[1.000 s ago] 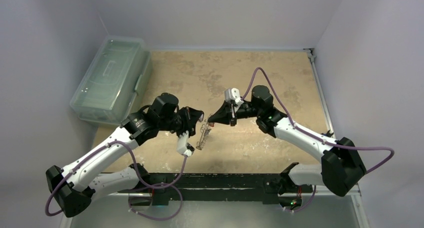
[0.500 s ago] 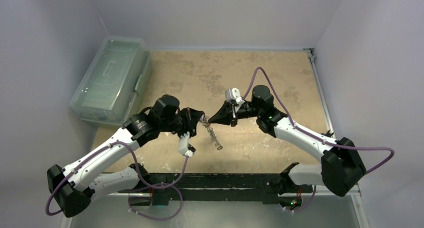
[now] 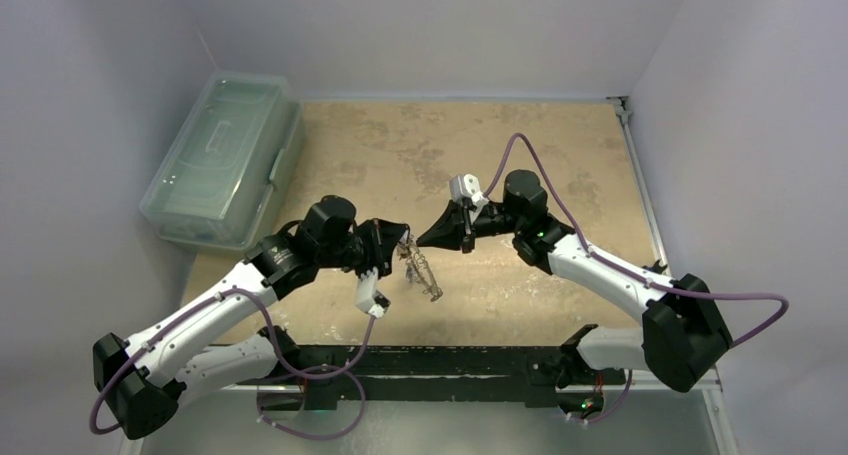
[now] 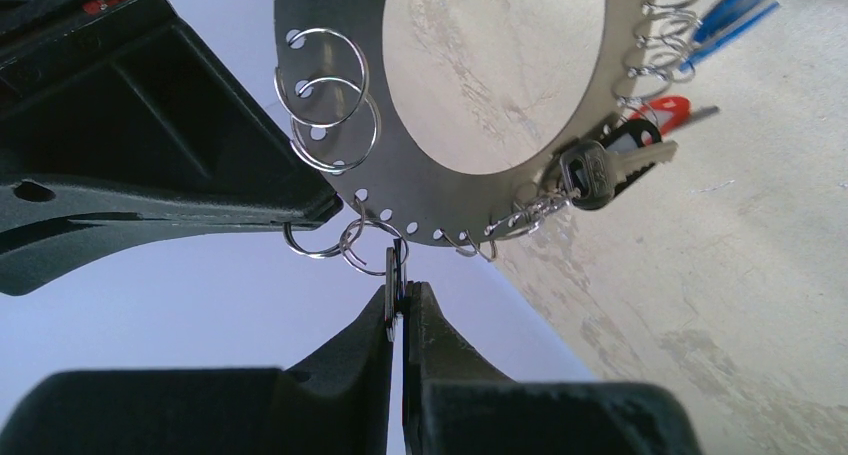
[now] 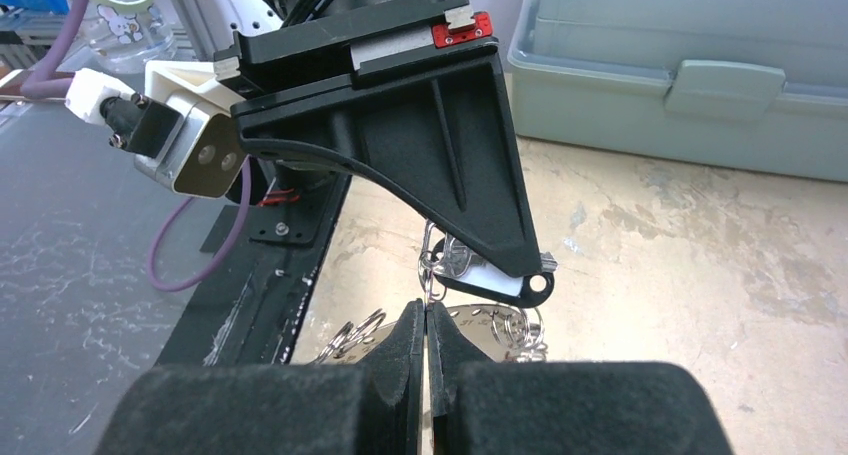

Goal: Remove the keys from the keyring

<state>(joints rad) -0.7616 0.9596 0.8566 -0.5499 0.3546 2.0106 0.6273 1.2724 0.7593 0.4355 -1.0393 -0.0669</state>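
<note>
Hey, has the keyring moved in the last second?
Yes. The keyring swung its lower end to the right, away from the plastic box; its top end barely shifted.

Keyring (image 4: 440, 205): flat silvery metal, dull smooth finish. Split rings (image 4: 330, 79): bright polished wire. Keys (image 4: 600, 170): metal blades; glossy black, red and blue plastic heads. Left gripper (image 4: 400, 305), right gripper (image 5: 427, 320): matt black plastic. Table (image 3: 380, 145): rough, mottled tan surface. Box (image 3: 215, 155): translucent green-tinted plastic, smooth. Cables (image 3: 760, 305): smooth purple sheath. Arm shells (image 3: 190, 320): smooth white plastic.
</note>
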